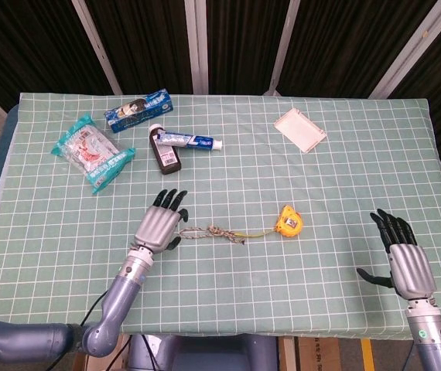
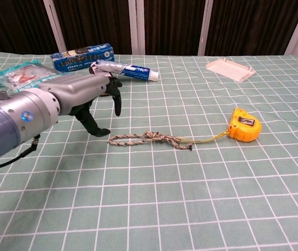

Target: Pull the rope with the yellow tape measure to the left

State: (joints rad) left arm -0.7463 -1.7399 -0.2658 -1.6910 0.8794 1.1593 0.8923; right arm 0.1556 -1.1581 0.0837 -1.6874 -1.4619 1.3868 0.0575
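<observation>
Left hand (image 1: pixel 159 225) partly open, nothing in it, hovering just beside the loose left end of the rope (image 1: pixel 213 232). Fingers (image 2: pixel 116 99) angled downward in the chest view, thumb tip near the rope's looped end, contact not clear from either angle. Rope stretched out along the middle of the checked surface (image 1: pixel 321 193), knotted midway, tied by a thin yellow cord to the yellow tape measure (image 1: pixel 288 220) lying at its right end. Right hand (image 1: pixel 405 259) way off near the surface's right front corner, fingers apart, holding nothing, well apart from the tape measure; out of the chest view. Further back on the left: snack packet (image 1: pixel 93 151), blue box (image 1: pixel 138 109), brown bottle (image 1: pixel 165 153) with a toothpaste tube (image 1: pixel 189 140) touching its top. White tray (image 1: pixel 300 130) back right.
</observation>
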